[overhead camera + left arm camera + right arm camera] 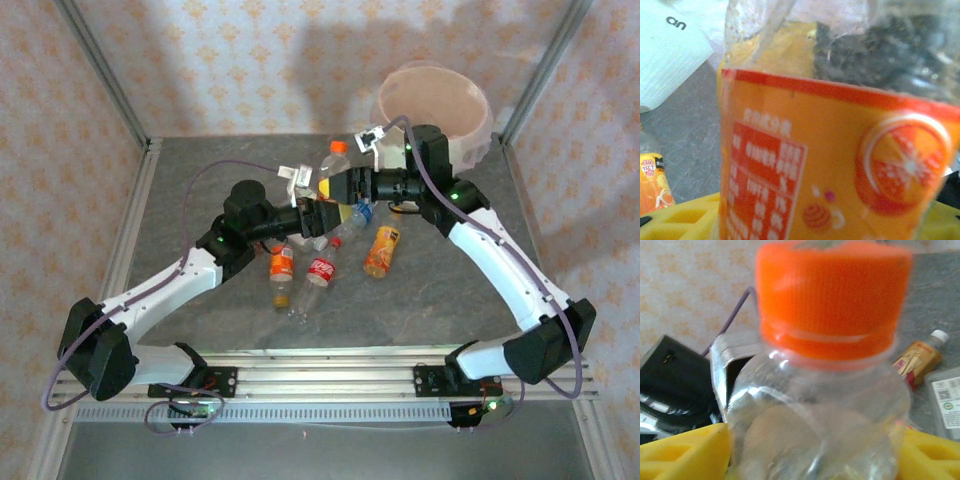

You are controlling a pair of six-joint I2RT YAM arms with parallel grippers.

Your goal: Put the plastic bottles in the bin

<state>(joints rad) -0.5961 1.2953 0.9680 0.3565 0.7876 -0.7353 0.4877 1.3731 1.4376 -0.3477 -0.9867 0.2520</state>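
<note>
- Two claws meet over the middle of the speckled grey table [190, 190], both on bottle plastic.
- Left claw [805, 226]: yellow pads, moulded in a grid of recesses, pinch an orange-label bottle [840, 165]. The glossy orange wrap has a red top band and an orange-slice print, with a clear crinkled wall above it.
- Right claw [815, 460]: recessed yellow pads flank the rounded shoulder of the same clear bottle [815, 420] under a ribbed orange cap [830, 295]. The pads sit right against the plastic; can't tell if they actually clamp.
- Both claws are on one and the same bottle.
- Near side of the claws, lying flat on the table: a small orange-banded bottle [281, 265], a clear red-label bottle [320, 270] and an orange-filled bottle [382, 250]. A blue-capped clear bottle [362, 212] lies just beside the claws.
- Left of the right claw: a small brown bottle with white cap [920, 357] and a flat clear box with a printed white label [946, 405].
- Right of the left claw: the ribbed white bin [670, 55].
- Bin [478, 125]: round, with a pinkish translucent liner folded over the rim. It stands beyond the right claw and well apart from the left claw.
</note>
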